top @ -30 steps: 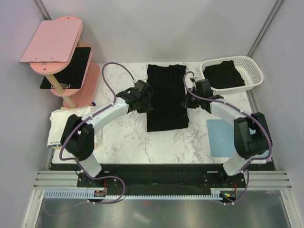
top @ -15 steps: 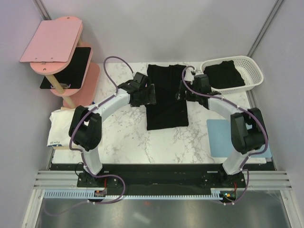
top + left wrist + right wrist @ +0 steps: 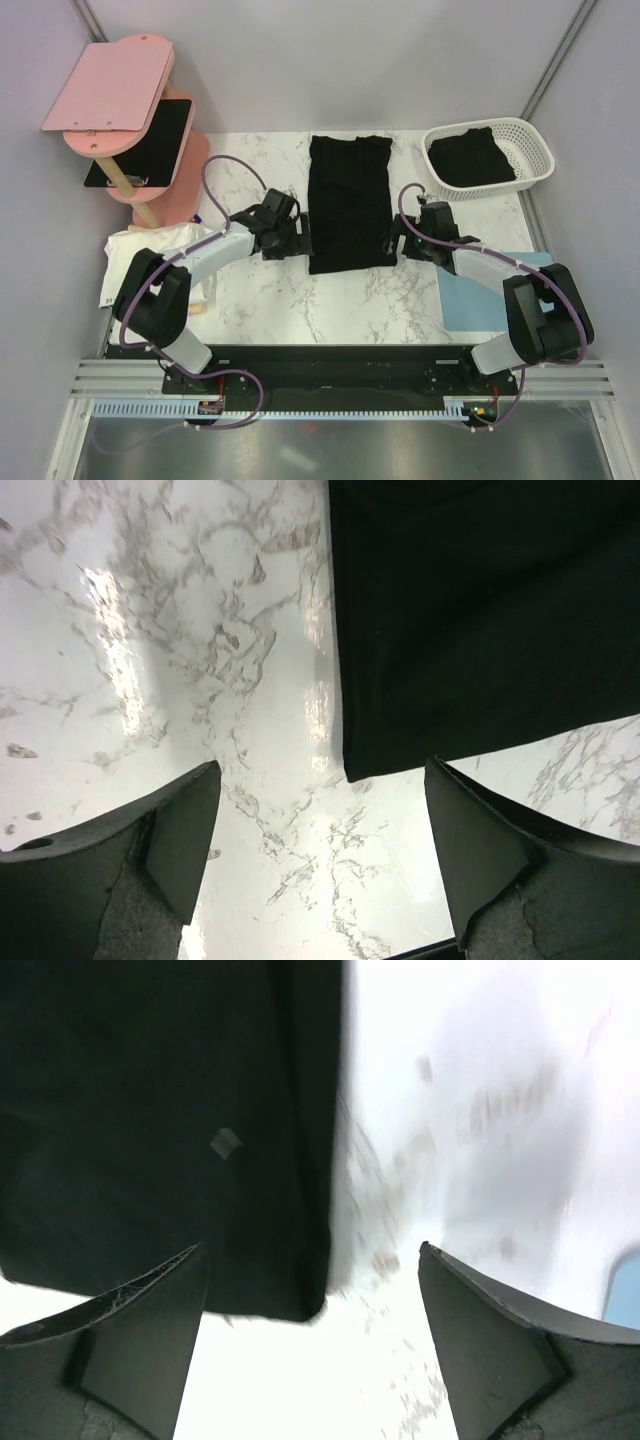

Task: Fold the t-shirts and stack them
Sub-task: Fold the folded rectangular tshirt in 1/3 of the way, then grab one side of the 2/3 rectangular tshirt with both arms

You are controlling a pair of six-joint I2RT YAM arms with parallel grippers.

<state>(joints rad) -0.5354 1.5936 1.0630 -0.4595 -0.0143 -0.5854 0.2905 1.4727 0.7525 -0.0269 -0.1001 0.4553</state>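
Note:
A black t-shirt [image 3: 350,205] lies flat as a long folded strip in the middle of the marble table [image 3: 260,300]. My left gripper [image 3: 301,240] is open just off its near left corner. In the left wrist view that gripper [image 3: 325,825] hangs over bare marble, with the black t-shirt [image 3: 480,620] corner just ahead. My right gripper [image 3: 394,243] is open at the near right corner. In the blurred right wrist view that gripper [image 3: 315,1315] holds nothing, and the black t-shirt [image 3: 170,1130] lies ahead to the left.
A white basket [image 3: 535,145] at the back right holds another black garment [image 3: 472,158]. A white t-shirt [image 3: 135,258] lies at the left edge beside a pink shelf stand [image 3: 120,100]. A light blue mat [image 3: 468,285] lies at the right.
Both grippers have gone from shut to open. They went up along the shirt's long edges, then drew back toward me to its near corners.

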